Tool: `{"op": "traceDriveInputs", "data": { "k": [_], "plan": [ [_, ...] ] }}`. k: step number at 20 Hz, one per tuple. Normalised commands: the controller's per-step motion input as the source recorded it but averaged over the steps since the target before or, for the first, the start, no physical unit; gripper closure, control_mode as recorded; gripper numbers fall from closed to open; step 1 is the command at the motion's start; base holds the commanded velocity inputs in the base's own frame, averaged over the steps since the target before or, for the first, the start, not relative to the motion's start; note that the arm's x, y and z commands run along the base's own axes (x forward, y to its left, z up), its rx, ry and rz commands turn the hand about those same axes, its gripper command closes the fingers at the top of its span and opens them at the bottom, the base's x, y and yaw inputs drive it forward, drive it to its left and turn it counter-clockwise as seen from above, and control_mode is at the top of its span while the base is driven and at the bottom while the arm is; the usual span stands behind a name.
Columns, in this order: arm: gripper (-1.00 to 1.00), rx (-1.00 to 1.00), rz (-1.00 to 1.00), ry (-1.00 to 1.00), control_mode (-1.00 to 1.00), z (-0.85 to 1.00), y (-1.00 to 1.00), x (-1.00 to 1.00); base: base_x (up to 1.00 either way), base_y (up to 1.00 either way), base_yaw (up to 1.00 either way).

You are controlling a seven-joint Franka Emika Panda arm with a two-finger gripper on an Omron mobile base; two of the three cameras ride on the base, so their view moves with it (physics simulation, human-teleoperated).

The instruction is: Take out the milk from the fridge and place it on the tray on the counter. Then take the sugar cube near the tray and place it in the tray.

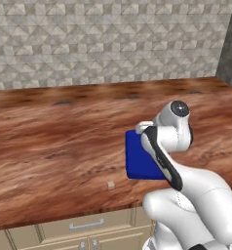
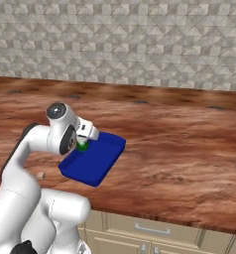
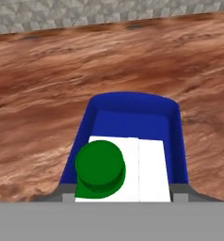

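Milk, a small green and white container with a round green top (image 3: pixel 100 170), sits clamped between the finger tips of the gripper (image 3: pixel 123 195) directly over the flat, bright blue rectangular tray with rounded corners (image 3: pixel 132 107). In the hand view the container's white body and green cap fill the gap between the two dark tips, so the gripper is pinching the milk rather than standing free of it. From the right base view the green cap (image 2: pixel 82 146) shows just under the white hand, above the near-left part of the tray (image 2: pixel 102 158); whether the base of the container already touches the tray floor cannot be told.

The step in hand looks like the set-down. To do it well, the container should go straight down, kept upright, until its base rests flat on the tray floor, well inside the raised rim rather than on it. Only then should the fingers part, and the hand should lift straight up so the tips do not drag or tip the top-heavy carton.

The tray lies on the long reddish-brown wood-grain counter (image 1: pixel 49 146), near its front edge. The tiny pale beige sugar cube (image 1: pixel 110 184) waits on the counter to the left of the tray, apart from it, and the retreat should avoid sweeping over it.
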Motion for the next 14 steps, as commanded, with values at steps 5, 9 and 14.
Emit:
{"op": "traceDriveInputs", "data": {
  "k": [5, 9, 14],
  "plan": [
    [1.00, 0.00, 0.00, 0.00, -1.00, -0.31, -0.01, 0.31, 0.00, 0.00, 0.00],
    [1.00, 0.00, 0.00, 0.00, -1.00, -0.19, 0.00, 0.23, 0.00, 0.00, 0.00],
    [1.00, 0.00, 0.00, 0.00, -1.00, -0.16, 0.00, 0.15, 0.00, 0.00, 0.00]
  ]
}}
